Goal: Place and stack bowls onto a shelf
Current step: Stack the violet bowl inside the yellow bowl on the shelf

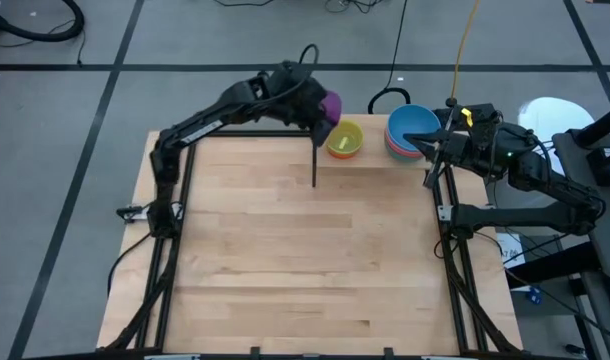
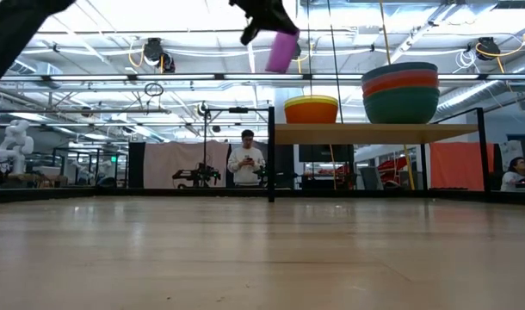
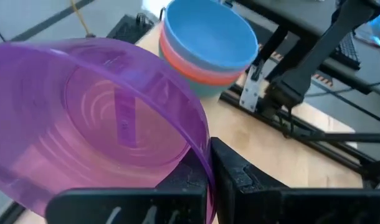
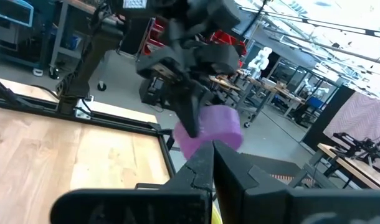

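My left gripper (image 1: 323,112) is high above the table's far edge, shut on a translucent purple bowl (image 1: 331,106), which also shows in the low view (image 2: 281,52). The bowl hangs above and just left of the shelf (image 2: 374,133), a raised light-wood board on black legs. On the shelf a yellow bowl nested in an orange one (image 2: 311,109) rests on its base. To its right stands a stack (image 2: 400,90) with blue on top, red below it and teal at the bottom. My right gripper (image 1: 427,150) is shut and empty beside that stack. My left gripper pinches the purple bowl's wall at its rim (image 3: 204,163), one finger inside the bowl and one finger (image 3: 240,177) outside. The fingers come from above, slanting down. The bowl is lifted clear and hangs tilted on its side below the fingers.
The shelf's black bar (image 1: 314,165) stands at its left end. The right arm's black frame (image 1: 455,215) runs along the table's right side. Bare light-wood tabletop (image 1: 305,250) fills the near half. A person (image 2: 246,162) stands in the room beyond.
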You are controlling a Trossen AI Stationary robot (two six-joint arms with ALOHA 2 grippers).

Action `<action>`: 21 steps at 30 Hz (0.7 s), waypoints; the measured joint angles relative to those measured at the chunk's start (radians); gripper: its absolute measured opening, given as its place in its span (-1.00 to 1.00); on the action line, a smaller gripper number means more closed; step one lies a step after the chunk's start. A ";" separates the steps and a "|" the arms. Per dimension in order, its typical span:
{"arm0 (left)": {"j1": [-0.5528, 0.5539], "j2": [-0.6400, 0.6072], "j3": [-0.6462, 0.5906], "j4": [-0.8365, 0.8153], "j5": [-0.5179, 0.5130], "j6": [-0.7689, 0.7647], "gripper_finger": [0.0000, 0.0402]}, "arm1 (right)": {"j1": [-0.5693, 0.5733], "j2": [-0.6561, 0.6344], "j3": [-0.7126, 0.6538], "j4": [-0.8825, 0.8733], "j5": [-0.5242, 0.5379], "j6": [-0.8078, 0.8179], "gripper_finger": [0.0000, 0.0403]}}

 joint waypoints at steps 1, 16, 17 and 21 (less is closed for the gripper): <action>0.007 0.016 0.019 0.004 0.006 0.008 -0.99 | 0.000 0.000 0.000 0.000 0.000 0.000 -1.00; 0.038 0.156 0.042 -0.019 0.026 0.039 -0.99 | 0.000 0.000 0.000 0.001 0.000 0.000 -1.00; 0.038 0.156 0.042 -0.027 0.025 0.047 -0.99 | 0.000 0.000 0.000 0.001 0.000 0.000 -1.00; 0.038 0.156 0.042 -0.037 0.025 0.065 -0.99 | 0.000 0.000 0.000 0.001 0.007 -0.003 -1.00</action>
